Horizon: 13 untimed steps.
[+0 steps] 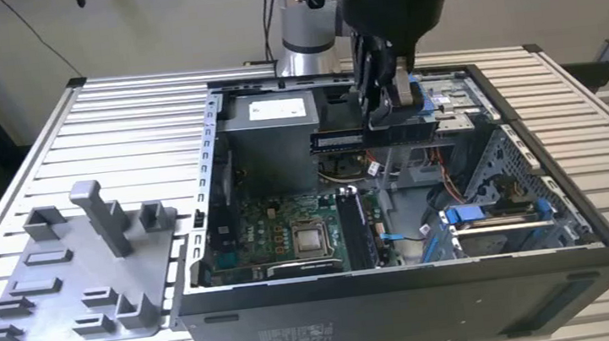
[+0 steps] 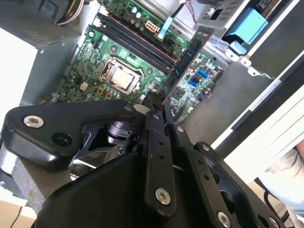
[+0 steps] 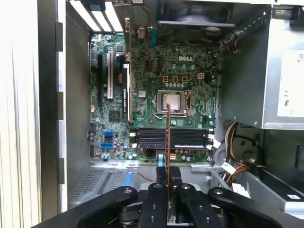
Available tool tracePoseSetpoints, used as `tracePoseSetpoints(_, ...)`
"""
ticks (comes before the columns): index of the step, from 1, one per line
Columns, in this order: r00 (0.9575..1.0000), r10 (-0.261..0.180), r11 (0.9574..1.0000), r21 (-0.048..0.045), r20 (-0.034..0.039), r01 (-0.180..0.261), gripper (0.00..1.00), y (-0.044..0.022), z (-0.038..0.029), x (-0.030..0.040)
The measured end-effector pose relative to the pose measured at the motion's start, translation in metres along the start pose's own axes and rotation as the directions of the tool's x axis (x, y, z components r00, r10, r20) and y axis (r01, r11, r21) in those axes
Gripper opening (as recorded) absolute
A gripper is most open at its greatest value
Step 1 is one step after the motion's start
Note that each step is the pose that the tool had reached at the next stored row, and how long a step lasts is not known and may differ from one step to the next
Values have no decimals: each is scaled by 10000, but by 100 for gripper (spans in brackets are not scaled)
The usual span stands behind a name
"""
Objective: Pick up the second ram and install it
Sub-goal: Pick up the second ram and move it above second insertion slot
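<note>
**Memory stick held above the open case**

The hand (image 1: pixel 390 121) was pressed together on the second ram (image 1: pixel 338 140), pinching the two flat faces near the middle of its length. The stick hung in the air over the open computer case (image 1: pixel 408 295), which stood on the table (image 1: pixel 129 112). It was well above the motherboard and not yet in any slot. In the first wrist view the board (image 3: pixel 168 142) appeared edge-on as a thin line, crossing over the long black slots (image 3: pixel 190 137).

In my judgement the stick is light and stiff, but thin and easy to damage. The faces with the chips give flat surfaces for the pads. The contact edge is better left free, and a central hold keeps it level. The grey fixture (image 1: pixel 77 271) lay beside the case.
</note>
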State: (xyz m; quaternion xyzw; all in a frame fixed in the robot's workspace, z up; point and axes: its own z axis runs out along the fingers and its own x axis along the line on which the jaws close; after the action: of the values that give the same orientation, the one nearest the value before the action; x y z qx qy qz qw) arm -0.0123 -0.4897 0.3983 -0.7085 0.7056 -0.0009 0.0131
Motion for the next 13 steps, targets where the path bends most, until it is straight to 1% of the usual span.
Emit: tracePoseSetpoints(13, 10000, 0, 10000, 0, -1, 0, 14, -14, 7, -329)
